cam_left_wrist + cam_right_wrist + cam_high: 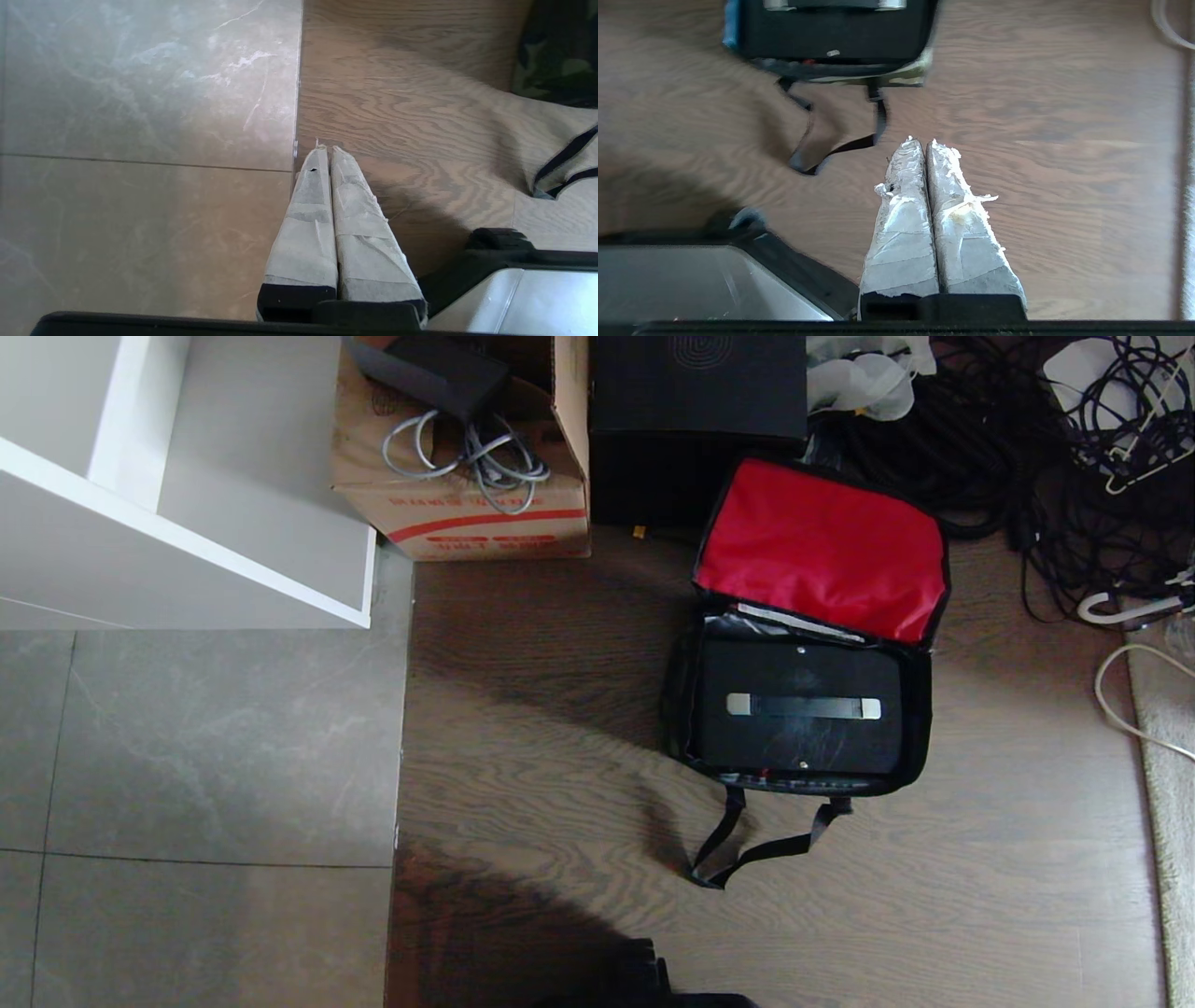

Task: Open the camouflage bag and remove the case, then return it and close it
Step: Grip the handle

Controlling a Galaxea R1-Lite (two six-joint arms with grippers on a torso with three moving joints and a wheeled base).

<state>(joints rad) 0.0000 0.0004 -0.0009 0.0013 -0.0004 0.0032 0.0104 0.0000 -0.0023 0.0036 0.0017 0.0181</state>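
Observation:
The camouflage bag (920, 709) lies open on the wooden floor right of centre in the head view, its red-lined lid (822, 546) folded back. Inside it the black case (803, 751) lies flat, strap handle (803, 707) up. The bag's black webbing strap (747, 849) trails toward me. Neither arm shows in the head view. My left gripper (327, 149) hangs shut and empty over the seam between tile and wood, a camouflage corner of the bag (556, 60) far off to its side. My right gripper (923, 142) is shut and empty over bare wood, short of the case (831, 37) and strap (840, 149).
Behind the bag stand a brown cardboard carton (467, 495) holding grey cable and a taller black box (695, 392). Tangled black cables (1074, 457) spread at the back right. A white shelf unit (187, 476) is at the left and a pale rug edge (1167, 756) at the right.

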